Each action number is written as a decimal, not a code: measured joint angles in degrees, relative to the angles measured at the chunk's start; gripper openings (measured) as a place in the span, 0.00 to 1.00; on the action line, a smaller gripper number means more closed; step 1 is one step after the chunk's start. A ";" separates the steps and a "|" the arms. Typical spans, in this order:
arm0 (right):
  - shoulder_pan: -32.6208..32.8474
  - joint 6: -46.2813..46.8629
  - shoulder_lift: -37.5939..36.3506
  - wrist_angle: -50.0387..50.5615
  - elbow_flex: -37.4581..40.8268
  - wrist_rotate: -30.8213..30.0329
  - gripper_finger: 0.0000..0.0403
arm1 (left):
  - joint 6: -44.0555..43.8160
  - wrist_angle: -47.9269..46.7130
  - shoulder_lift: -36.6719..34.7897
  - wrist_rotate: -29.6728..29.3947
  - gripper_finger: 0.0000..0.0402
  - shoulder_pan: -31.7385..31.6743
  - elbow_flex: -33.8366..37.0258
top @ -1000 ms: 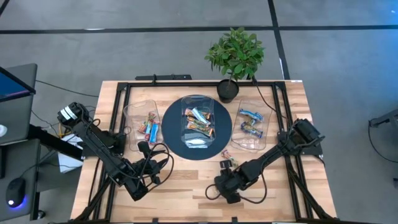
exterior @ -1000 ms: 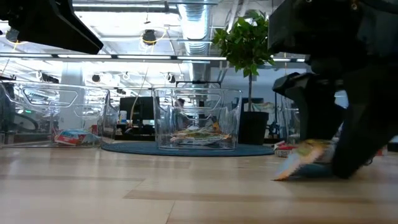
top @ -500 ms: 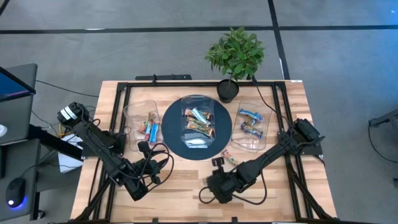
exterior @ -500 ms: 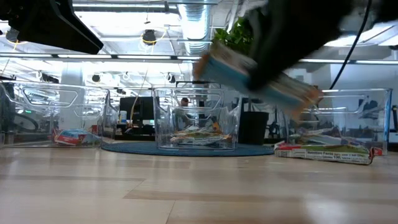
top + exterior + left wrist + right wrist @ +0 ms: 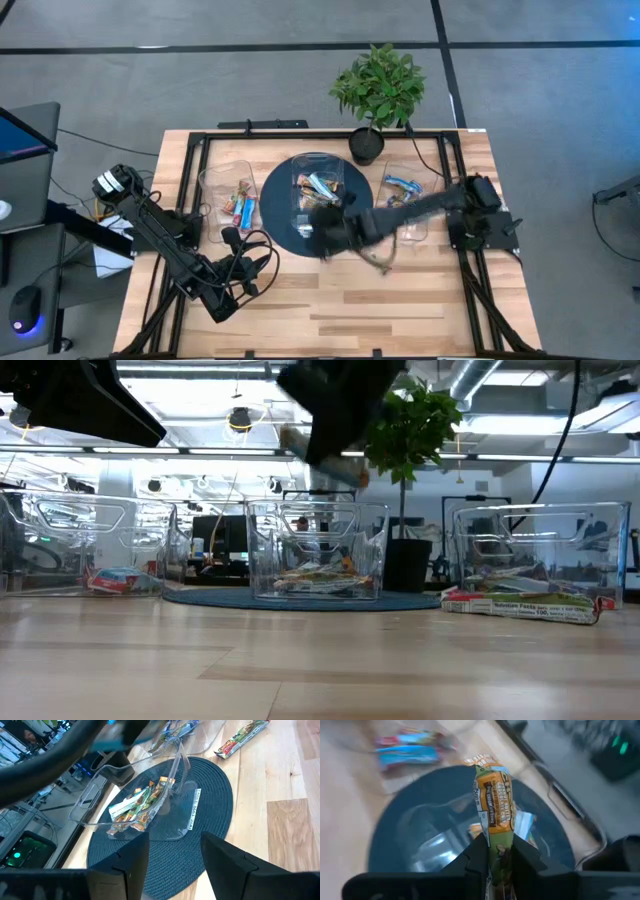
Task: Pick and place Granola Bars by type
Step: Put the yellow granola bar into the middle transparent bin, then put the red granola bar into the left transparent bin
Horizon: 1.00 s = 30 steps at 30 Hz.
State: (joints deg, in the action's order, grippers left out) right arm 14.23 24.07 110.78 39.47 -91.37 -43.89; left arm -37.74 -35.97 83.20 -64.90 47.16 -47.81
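One orange-green granola bar [image 5: 494, 800] clamped in right tool [image 5: 495, 851], carried above centre tub [image 5: 318, 195] on blue mat [image 5: 285, 235] for sorting by type; left tool [image 5: 240, 262] waits apart over surface [image 5: 300, 310].

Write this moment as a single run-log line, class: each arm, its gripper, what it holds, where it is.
right gripper: shut on granola bar, above centre tub on blue mat | left gripper: open, empty, waiting near table's front-left | one bar loose on table
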 joint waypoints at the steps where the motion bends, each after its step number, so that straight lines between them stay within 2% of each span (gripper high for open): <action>1: -2.02 0.38 0.00 -0.02 -0.02 1.75 0.13 | 0.00 0.00 0.00 0.00 0.43 0.00 0.00; 6: -10.86 0.97 0.00 0.90 0.00 12.10 0.13 | -0.01 -0.02 0.00 0.00 0.43 0.00 0.00; 9: -13.85 -1.15 0.00 0.94 0.00 16.31 0.13 | -0.02 -0.04 0.00 0.20 0.43 0.00 0.00; 14: -15.12 -6.16 0.00 0.88 0.00 16.95 0.16 | -0.03 -0.04 0.00 0.35 0.43 0.00 0.00; 25: -13.93 -9.41 -0.43 1.15 0.08 16.72 0.49 | -0.07 -0.04 0.00 0.42 0.43 0.00 0.00; 30: -9.04 -14.44 -4.34 1.63 0.05 13.71 0.54 | -0.04 -0.04 0.00 0.44 0.43 0.00 0.00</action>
State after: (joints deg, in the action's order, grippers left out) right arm 5.19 9.63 106.45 41.10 -91.32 -30.18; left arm -37.78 -36.01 83.20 -64.47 47.16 -47.81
